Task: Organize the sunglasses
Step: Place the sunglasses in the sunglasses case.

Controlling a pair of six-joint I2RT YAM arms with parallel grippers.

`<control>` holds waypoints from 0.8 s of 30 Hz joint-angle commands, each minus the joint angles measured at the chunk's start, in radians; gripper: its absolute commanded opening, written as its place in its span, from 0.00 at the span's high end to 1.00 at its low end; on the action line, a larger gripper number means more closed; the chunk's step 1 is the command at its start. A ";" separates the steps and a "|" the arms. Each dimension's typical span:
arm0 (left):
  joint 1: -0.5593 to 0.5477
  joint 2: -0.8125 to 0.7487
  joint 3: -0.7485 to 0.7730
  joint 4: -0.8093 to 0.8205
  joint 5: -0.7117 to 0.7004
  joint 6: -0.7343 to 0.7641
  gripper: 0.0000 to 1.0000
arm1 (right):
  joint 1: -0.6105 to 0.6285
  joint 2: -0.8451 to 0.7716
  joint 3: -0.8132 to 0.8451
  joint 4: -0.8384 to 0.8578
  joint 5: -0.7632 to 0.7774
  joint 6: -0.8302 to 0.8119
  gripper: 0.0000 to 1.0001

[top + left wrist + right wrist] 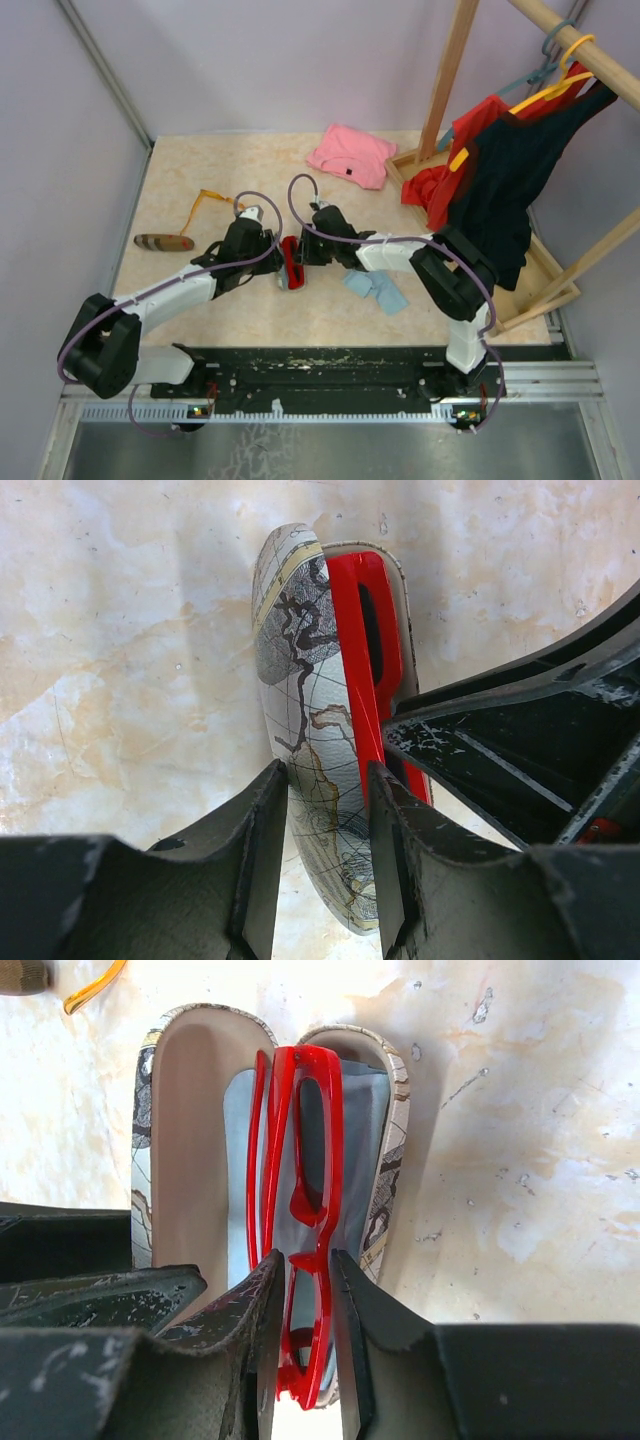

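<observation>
Now, red plastic-framed sunglasses with dark lenses [305, 1200]: folded, thin arms tucked against the frame; standing on edge inside the open map-print case, near the middle of the table just ahead of both arms.
Right gripper [300, 1272]: jaws closed on the red frame, one finger on each face, gripping close to the middle; fingers reaching down into the case.
Oblong case with a grey old-map print [305, 730]: hinged open on the table, plain beige lining showing in one half, the red pair in the other.
Pale blue-grey layer inside the case [240, 1130]: lying under the red frame; cloth or lining, cannot tell.
Left gripper [328, 810]: jaws clamped across one shell of the map-print case, a finger on either side of it; just beside the right gripper.
Orange-amber thin-framed glasses [215, 200]: flat on the table behind and to the left of the left gripper, arms spread; well apart from the map-print case.
Brown oblong case [163, 242]: closed, lying near the orange-amber pair, left of the left arm.
Crumpled light blue cloth [377, 288]: on the table to the right of the map-print case, partly beneath the right arm.
Folded pink garment [350, 155]: near the far edge of the table.
Wooden clothes rack [450, 70]: at the right side, red and black garments hanging from it.
Pale marbled tabletop [200, 160]: beneath all of the above.
</observation>
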 commanded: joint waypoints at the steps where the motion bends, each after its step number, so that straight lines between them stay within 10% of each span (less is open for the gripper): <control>1: -0.003 -0.012 0.018 0.009 0.009 0.005 0.57 | 0.004 -0.074 0.039 -0.024 0.050 -0.048 0.74; 24: -0.003 -0.007 0.014 0.012 0.012 -0.002 0.57 | 0.004 -0.096 0.038 -0.086 0.125 -0.148 0.77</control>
